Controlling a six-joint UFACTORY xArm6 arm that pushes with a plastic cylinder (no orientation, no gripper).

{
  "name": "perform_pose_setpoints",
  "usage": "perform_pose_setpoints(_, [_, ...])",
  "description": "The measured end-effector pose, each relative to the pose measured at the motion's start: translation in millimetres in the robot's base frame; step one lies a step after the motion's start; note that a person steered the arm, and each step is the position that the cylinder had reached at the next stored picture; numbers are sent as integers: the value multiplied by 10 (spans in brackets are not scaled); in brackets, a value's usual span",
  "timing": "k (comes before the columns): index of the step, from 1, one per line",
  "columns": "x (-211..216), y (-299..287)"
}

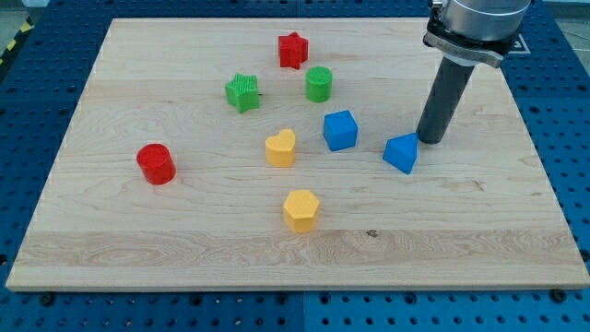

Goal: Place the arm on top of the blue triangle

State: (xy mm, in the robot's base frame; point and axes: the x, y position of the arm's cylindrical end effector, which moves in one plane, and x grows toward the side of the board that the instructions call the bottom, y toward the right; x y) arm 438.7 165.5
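Note:
The blue triangle (401,152) lies on the wooden board (184,231) at the view's right of centre. My tip (430,139) rests on the board just to the right of and slightly above the blue triangle, very close to its upper right corner; contact cannot be told. A blue cube (339,130) sits to the left of the triangle.
A red star (292,50), green cylinder (319,84) and green star (242,92) lie toward the view's top. A yellow heart (281,148) and yellow hexagon (300,210) lie near centre. A red cylinder (156,164) is at the left.

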Motion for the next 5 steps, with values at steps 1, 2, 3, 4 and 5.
perform_pose_setpoints(1, [-10, -216])
perform_pose_setpoints(2, [-245, -371])
perform_pose_setpoints(3, [-299, -371])
perform_pose_setpoints(4, [-264, -371])
perform_pose_setpoints(5, [-227, -371])
